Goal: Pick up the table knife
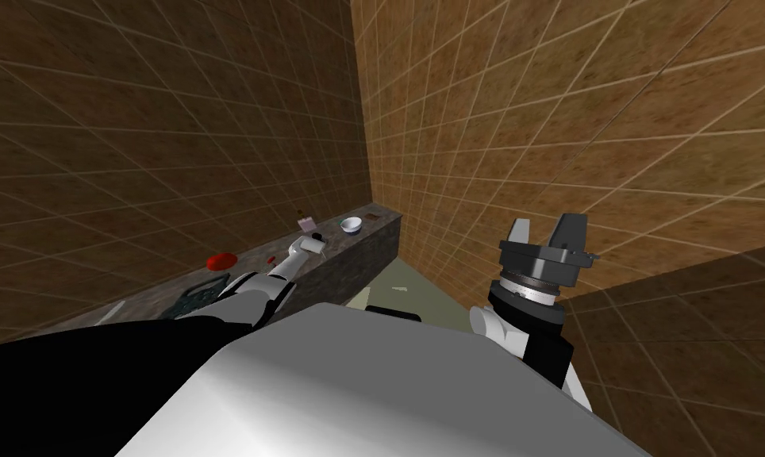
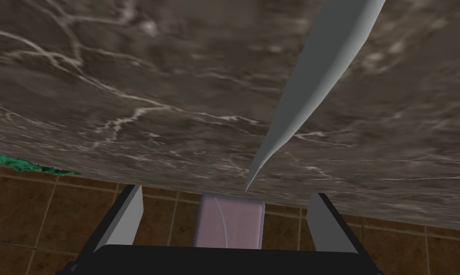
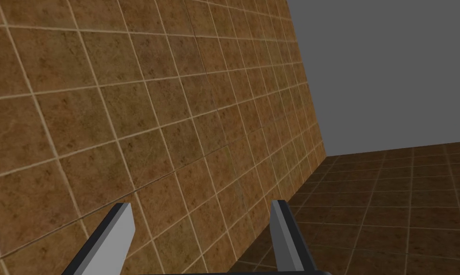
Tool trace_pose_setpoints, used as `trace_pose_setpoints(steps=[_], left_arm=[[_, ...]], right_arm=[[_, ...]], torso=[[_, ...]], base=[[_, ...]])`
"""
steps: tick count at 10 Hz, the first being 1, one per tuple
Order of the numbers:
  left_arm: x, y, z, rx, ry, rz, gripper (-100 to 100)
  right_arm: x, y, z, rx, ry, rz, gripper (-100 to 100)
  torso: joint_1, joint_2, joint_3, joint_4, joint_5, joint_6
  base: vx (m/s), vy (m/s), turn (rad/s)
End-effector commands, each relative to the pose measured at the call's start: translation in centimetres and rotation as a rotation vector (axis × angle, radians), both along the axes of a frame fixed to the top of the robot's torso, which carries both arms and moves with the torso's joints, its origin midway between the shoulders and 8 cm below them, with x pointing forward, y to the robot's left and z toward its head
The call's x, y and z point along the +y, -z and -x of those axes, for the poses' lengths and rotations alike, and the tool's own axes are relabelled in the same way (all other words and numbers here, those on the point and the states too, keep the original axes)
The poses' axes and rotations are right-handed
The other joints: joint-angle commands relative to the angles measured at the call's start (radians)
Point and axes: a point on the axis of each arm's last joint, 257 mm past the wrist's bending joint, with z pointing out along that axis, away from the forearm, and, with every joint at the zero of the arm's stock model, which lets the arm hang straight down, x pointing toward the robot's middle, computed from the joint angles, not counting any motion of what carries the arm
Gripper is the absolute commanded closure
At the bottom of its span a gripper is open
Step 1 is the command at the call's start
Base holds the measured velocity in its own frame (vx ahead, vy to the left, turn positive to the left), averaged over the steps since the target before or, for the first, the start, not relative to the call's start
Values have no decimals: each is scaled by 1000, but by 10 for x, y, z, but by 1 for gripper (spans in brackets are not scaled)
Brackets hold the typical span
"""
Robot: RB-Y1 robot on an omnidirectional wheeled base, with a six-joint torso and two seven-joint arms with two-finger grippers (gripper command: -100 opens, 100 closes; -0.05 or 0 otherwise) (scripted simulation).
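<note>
The table knife (image 2: pixel 315 81) lies on a dark marble counter (image 2: pixel 129 71). It is a plain grey blade tapering to a sharp tip that points back toward my left gripper (image 2: pixel 226 215). That gripper is open just above the counter, and the knife tip ends a little ahead of the gap between its fingers (image 2: pixel 126 219). A pinkish box (image 2: pixel 229 222) sits in line with that gap, against the tiled wall. In the head view my left arm stretches out over the counter (image 1: pixel 349 254) with its gripper (image 1: pixel 316 246) low over the top. My right gripper (image 1: pixel 547 232) is raised at the right, open and holding nothing.
On the counter stand a white bowl (image 1: pixel 351 225) near the far end, a red object (image 1: pixel 222 260) and a teal item (image 1: pixel 198 293) nearer me. A teal edge (image 2: pixel 24 164) shows beside the left gripper. Brown tiled walls (image 1: pixel 532 119) meet in a corner behind the counter.
</note>
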Motion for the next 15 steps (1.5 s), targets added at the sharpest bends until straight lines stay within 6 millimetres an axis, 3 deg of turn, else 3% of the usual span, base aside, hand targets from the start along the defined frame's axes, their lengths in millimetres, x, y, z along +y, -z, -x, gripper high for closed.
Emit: trace_pose_setpoints(steps=[1, 3, 4, 5, 6, 15], left_arm=[[15, 8, 17, 58, -39, 1, -100], [27, 17, 36, 118, -80, 5, -100], [21, 12, 28, 94, -64, 3, -100], [22, 13, 30, 101, -67, 3, 0], [28, 17, 34, 100, -98, 5, -100], [49, 30, 55, 104, -204, 9, -100]], right_arm=[[0, 0, 0, 0, 0, 0, 0], [0, 0, 0, 0, 0, 0, 0], [0, 0, 0, 0, 0, 0, 0], [0, 0, 0, 0, 0, 0, 0], [0, 0, 0, 0, 0, 0, 0], [0, 0, 0, 0, 0, 0, 0]], torso=[[0, 0, 0, 0, 0, 0], [1, 0, 0, 0, 0, 0], [1, 0, 0, 0, 0, 0], [2, -1, 0, 0, 0, -1], [3, -1, -1, 0, 1, -1], [8, 2, 1, 0, 2, -1]], base=[[-27, -44, -152], [-17, -35, -106], [-9, -14, -17], [0, 0, 0], [-37, 29, -186], [-55, 60, -146]])
